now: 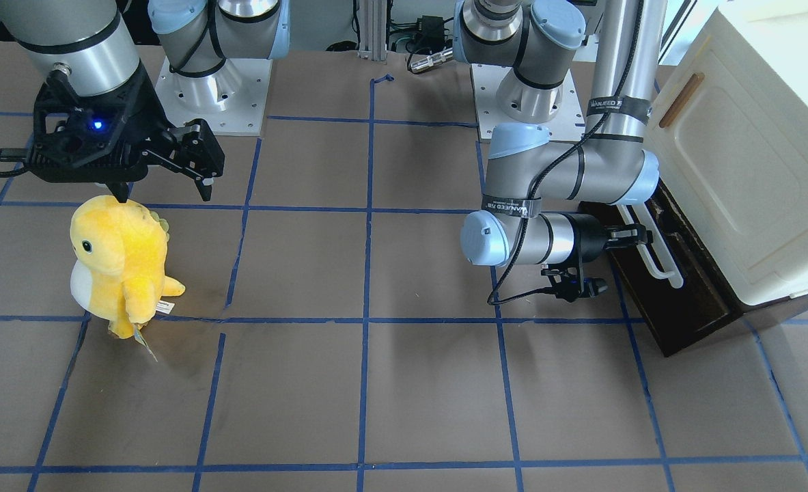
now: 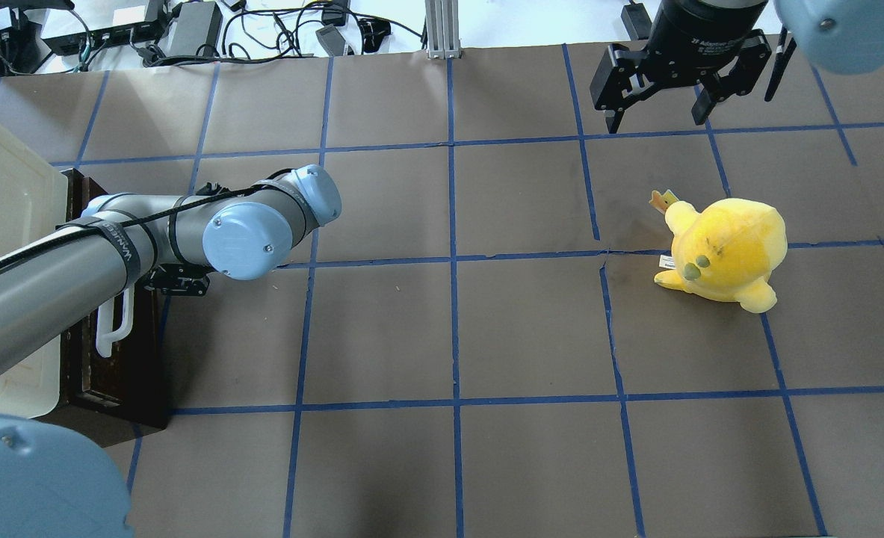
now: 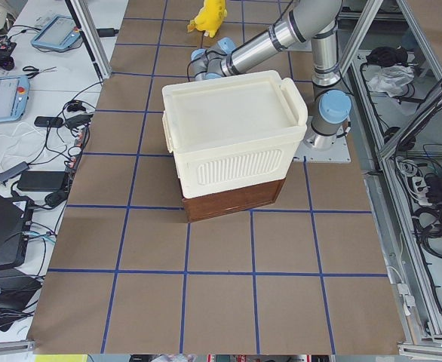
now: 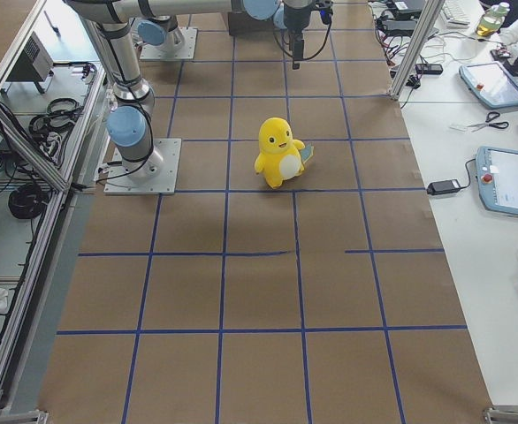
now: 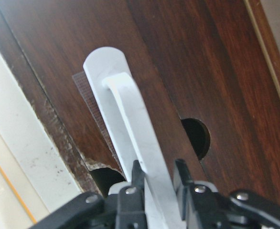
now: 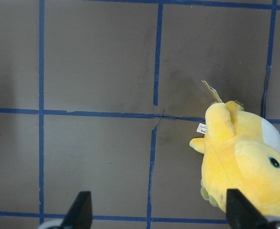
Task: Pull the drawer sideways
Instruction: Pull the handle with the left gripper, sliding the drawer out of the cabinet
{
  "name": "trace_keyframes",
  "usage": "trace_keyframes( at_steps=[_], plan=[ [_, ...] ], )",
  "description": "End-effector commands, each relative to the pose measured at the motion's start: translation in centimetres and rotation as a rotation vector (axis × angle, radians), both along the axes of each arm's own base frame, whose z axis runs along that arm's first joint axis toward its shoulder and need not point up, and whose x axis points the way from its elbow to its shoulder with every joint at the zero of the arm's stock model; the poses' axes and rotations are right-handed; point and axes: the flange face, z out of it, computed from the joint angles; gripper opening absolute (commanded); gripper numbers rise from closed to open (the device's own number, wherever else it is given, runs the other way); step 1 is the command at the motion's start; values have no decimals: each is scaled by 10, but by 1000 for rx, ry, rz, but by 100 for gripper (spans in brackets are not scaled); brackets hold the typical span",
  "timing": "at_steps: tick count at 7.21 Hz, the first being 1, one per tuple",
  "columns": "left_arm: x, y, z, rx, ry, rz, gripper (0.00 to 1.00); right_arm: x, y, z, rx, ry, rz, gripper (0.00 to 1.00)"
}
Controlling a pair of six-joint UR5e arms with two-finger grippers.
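The dark brown drawer (image 1: 697, 301) sits under a cream-white cabinet (image 1: 752, 171) at the table's left end. It also shows in the overhead view (image 2: 124, 373). Its long white bar handle (image 1: 660, 263) runs along its front. My left gripper (image 1: 632, 236) is shut on this handle near one end. In the left wrist view the two black fingers (image 5: 136, 177) clasp the white bar (image 5: 130, 119) from both sides. My right gripper (image 2: 654, 123) is open and empty, high above the table on the far side.
A yellow plush toy (image 1: 123, 266) stands on the brown paper below my right gripper (image 6: 159, 214); it also shows in the overhead view (image 2: 725, 250). Blue tape lines grid the table. The arm bases stand at the robot's edge.
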Motion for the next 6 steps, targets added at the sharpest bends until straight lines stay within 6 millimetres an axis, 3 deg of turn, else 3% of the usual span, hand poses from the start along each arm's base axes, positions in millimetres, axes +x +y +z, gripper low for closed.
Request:
trace_keyframes(
  at_steps=[1,6],
  plan=[
    [-3,0,3,2,-8,-16,0,0,0,0,0,0,0,100],
    [-6,-3,6,22,3,-31,0,0,0,0,0,0,0,100]
  ],
)
